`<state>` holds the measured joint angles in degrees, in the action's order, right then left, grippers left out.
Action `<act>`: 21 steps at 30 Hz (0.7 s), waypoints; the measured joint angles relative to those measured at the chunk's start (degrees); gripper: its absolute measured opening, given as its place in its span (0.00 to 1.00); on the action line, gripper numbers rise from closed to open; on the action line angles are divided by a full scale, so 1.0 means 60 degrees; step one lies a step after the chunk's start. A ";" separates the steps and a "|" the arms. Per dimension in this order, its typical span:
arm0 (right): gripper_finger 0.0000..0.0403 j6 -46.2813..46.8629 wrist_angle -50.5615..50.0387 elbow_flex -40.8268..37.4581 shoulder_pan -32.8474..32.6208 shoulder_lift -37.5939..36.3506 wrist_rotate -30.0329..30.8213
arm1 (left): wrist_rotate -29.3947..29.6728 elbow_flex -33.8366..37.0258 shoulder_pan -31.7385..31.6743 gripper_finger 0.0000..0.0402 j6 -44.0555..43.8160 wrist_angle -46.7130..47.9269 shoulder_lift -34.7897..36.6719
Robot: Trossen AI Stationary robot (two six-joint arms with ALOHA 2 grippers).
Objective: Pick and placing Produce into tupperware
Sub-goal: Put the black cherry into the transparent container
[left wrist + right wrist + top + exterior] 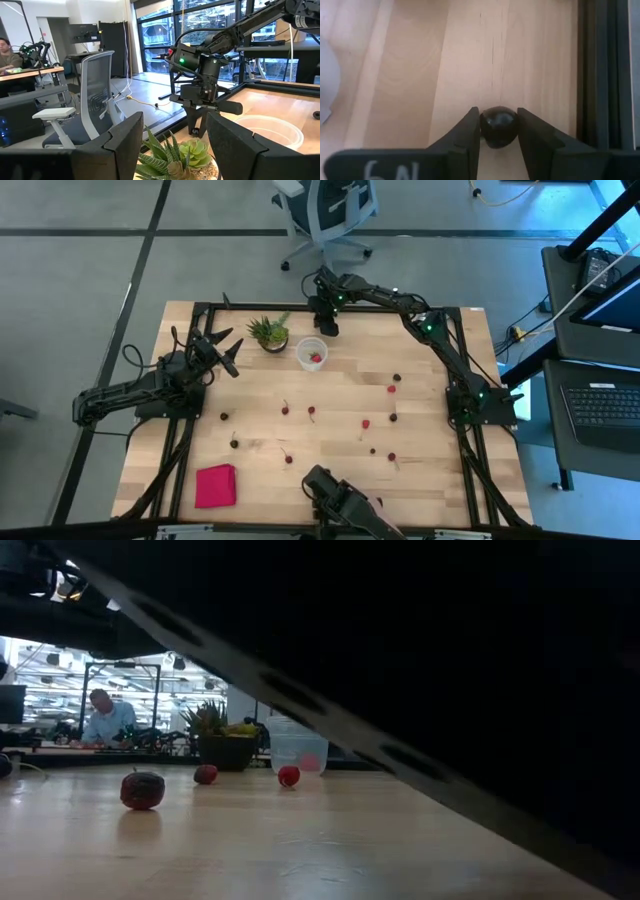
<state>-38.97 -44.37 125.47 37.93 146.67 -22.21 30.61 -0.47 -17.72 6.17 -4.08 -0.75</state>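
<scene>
Dark fruit (497, 126) pinched between right gripper (498, 131) fingers near table's far edge, just beside cup (312, 353); best carried level over rim before release; left gripper (222, 352) parted, idle by plant (269, 333).

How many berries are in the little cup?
1: a red berry in the clear cup beside the potted plant. The right gripper pinches a dark berry outside it. None seems hidden.

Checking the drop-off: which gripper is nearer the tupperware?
Right. The right gripper hovers just beyond the tupperware, gripping a dark fruit; the left gripper sits just short of the potted plant.
</scene>
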 joint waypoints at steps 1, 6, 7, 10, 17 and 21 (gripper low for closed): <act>0.27 0.0011 -0.0003 0.0000 0.0000 0.0000 0.0017 | 0.0000 0.0000 0.0000 0.53 0.0000 0.0003 0.0002; 0.27 0.0207 -0.0863 0.0405 -0.0034 0.0000 0.0706 | 0.0000 0.0000 0.0000 0.53 0.0001 0.0004 0.0003; 0.27 0.0208 -0.1168 0.0592 -0.0051 0.0000 0.0905 | 0.0000 0.0000 0.0000 0.53 0.0000 0.0003 0.0003; 0.27 0.0202 -0.2207 0.1502 -0.0074 -0.0001 0.1388 | 0.0000 0.0000 0.0000 0.53 0.0001 0.0003 0.0001; 0.27 0.0481 -0.2790 0.1381 -0.0232 -0.1553 0.2014 | 0.0004 0.0000 0.0000 0.53 0.0001 0.0002 0.0002; 0.27 0.0952 -0.3199 0.1446 -0.0676 -0.2344 0.1922 | 0.0000 0.0000 0.0000 0.53 0.0003 0.0004 0.0000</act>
<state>-33.26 -63.56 134.15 33.87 132.61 -10.68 30.61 -0.47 -17.72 6.19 -4.05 -0.75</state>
